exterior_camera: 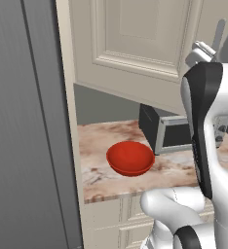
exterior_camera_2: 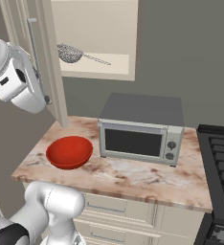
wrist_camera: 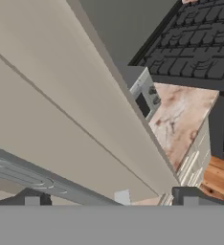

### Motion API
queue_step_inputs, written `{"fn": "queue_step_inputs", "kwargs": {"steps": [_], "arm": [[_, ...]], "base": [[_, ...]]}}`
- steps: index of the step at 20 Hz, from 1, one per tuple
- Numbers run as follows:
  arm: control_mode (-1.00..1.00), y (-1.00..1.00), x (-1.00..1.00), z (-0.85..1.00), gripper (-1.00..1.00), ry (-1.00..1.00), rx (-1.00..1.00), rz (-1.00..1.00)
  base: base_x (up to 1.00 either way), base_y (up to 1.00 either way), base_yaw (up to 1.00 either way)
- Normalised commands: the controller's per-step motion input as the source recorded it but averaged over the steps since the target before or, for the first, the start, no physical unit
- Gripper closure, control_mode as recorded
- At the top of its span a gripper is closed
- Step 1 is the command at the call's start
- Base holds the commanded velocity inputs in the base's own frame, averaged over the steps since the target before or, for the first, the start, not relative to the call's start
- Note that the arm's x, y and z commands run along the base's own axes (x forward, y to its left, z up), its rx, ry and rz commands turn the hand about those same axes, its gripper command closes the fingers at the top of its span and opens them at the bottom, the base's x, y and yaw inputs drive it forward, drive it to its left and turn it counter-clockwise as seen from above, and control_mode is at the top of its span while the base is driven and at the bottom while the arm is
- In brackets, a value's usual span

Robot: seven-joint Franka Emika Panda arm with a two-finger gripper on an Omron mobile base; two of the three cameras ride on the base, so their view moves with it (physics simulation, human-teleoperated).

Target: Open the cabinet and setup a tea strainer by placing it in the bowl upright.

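Tea strainer (exterior_camera_2: 70,53) lies on the open cabinet's (exterior_camera_2: 95,40) shelf, right of the gripper (wrist_camera: 111,200), whose jaws are spread wide. Looks light, mesh dents easily; pinch the stiff wire handle.

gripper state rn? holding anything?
Gripper: open, holding nothing; its fingertips straddle the cabinet door's handle.
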Motion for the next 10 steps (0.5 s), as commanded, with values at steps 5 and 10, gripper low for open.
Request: {"fn": "queue_step_inputs", "kwargs": {"steps": [5,10], "arm": [[-1.0,0.1,-0.01,0.02,-1.0,0.05,-0.15,0.0],[-1.0,0.03,-0.09,0.0,-1.0,0.04,-0.16,0.0]], "base": [[0.0,0.0,0.0],[0.0,0.0,0.0]]}}
